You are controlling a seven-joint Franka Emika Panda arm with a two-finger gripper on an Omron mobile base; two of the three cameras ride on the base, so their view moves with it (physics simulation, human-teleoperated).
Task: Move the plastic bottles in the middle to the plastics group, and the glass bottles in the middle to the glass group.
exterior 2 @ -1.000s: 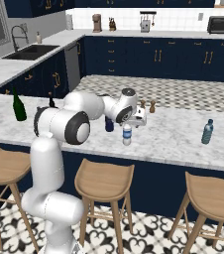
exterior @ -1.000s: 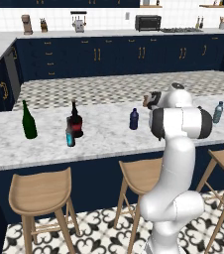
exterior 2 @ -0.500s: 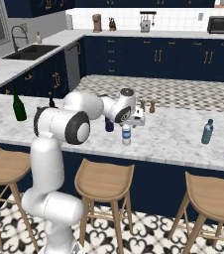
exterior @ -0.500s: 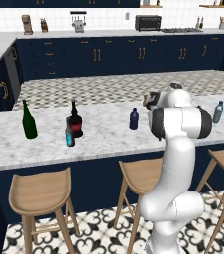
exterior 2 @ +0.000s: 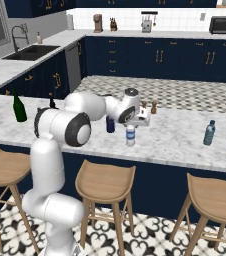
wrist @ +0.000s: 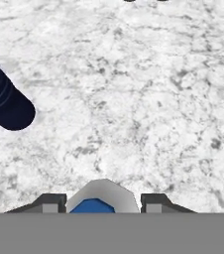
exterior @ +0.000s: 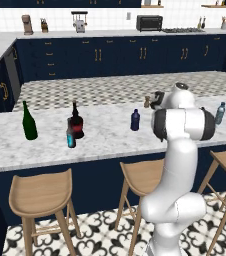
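Since one second ago, we are seeing almost nothing shifting. From the left base, the navy bottle (exterior: 135, 120) is standing at 9 o'clock of our arm. From the right base, the whitish bottle (exterior 2: 130, 135) is sitting under the gripper (exterior 2: 135, 121). Hand view: both fingertips (wrist: 51, 203) are flanking its blue cap (wrist: 92, 205); whether they are gripping, we cannot tell.

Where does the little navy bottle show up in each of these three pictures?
Left base view: navy bottle mid-counter, left of the arm.
Right base view: navy bottle partly behind the arm's wrist.
Hand view: navy bottle at the left edge.
Shared landmark: the marble counter.
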